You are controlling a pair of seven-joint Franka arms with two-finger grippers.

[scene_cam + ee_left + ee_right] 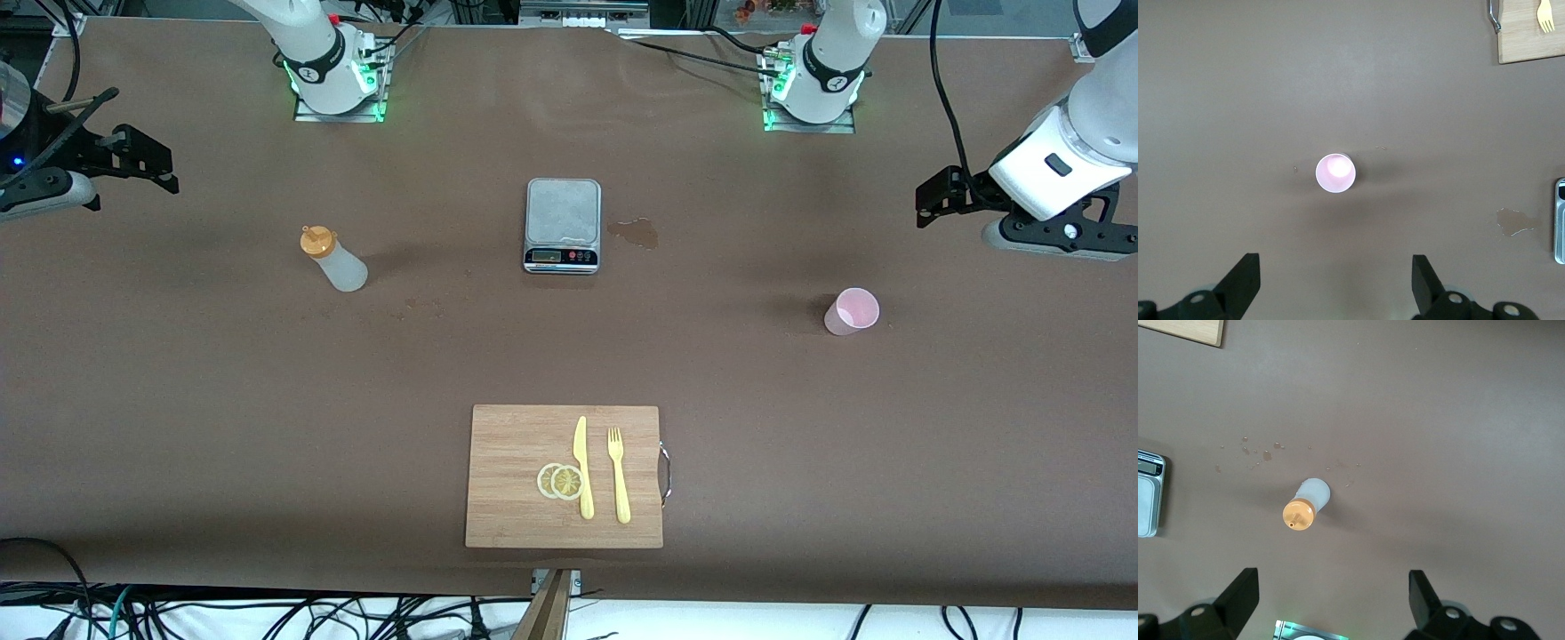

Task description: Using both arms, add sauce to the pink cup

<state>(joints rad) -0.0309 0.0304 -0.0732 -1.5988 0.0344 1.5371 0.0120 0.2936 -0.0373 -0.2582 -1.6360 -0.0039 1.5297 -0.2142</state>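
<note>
The sauce bottle [333,260], whitish with an orange cap, stands on the table toward the right arm's end. It also shows in the right wrist view [1306,505]. The pink cup [852,311] stands upright and empty toward the left arm's end, and shows from above in the left wrist view [1335,173]. My left gripper [929,203] hangs open in the air over the table at its own end, apart from the cup; its wide-open, empty fingers show in its wrist view [1336,280]. My right gripper [164,169] hangs open over its own end, apart from the bottle, empty [1333,597].
A grey kitchen scale [562,225] sits mid-table between bottle and cup, with a small spill [635,233] beside it. A wooden cutting board [507,480] near the front camera's edge holds a yellow knife [582,467], a fork [618,476] and lemon slices [560,481].
</note>
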